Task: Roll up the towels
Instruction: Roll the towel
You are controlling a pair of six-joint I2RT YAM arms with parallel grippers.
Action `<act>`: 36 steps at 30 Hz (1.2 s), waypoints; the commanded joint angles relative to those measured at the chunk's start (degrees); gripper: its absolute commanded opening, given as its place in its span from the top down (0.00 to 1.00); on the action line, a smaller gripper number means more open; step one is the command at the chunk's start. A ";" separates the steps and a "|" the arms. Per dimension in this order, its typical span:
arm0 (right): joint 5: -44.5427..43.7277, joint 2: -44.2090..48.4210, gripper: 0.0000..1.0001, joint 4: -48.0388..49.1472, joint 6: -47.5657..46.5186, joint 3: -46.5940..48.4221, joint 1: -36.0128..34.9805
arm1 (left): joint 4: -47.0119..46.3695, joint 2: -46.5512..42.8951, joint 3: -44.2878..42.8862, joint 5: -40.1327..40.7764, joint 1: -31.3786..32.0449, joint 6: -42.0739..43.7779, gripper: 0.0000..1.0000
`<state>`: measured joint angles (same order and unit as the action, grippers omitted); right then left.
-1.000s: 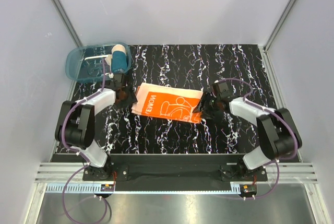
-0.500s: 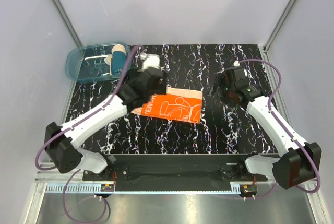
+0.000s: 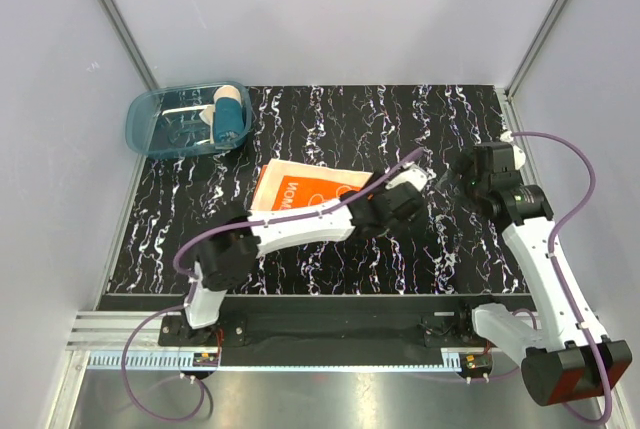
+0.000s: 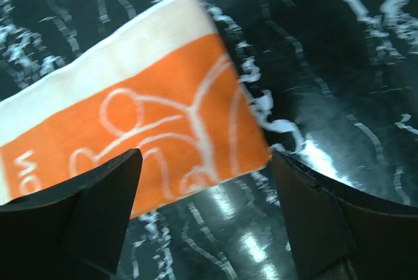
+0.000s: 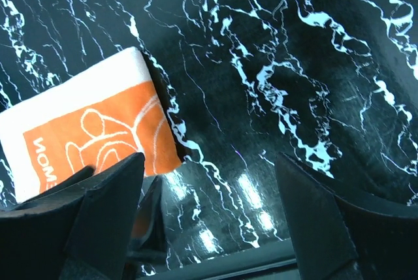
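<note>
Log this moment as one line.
left fingers: open, above orange towel end | right fingers: open, empty | orange towel: flat, unrolled | teal towel: rolled, in tub

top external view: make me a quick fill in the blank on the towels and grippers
The flat towel on the table is coloured ___.
The teal towel in the tub is already ___.
The left gripper and right gripper both stand ___, holding nothing.
Missing: orange; rolled; open.

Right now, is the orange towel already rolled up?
No, the orange towel lies flat and unrolled on the table, its white drawing facing up.
</note>
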<state>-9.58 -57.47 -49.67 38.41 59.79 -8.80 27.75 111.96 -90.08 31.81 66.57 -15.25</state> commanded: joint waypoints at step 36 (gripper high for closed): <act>1.68 1.66 0.11 -2.80 -0.36 -2.22 0.54 | -2.43 10.13 7.71 -3.07 1.99 -9.27 0.76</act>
<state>-7.86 -55.90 -52.86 38.39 56.49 -8.45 23.22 123.37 -87.42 31.35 68.58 -22.83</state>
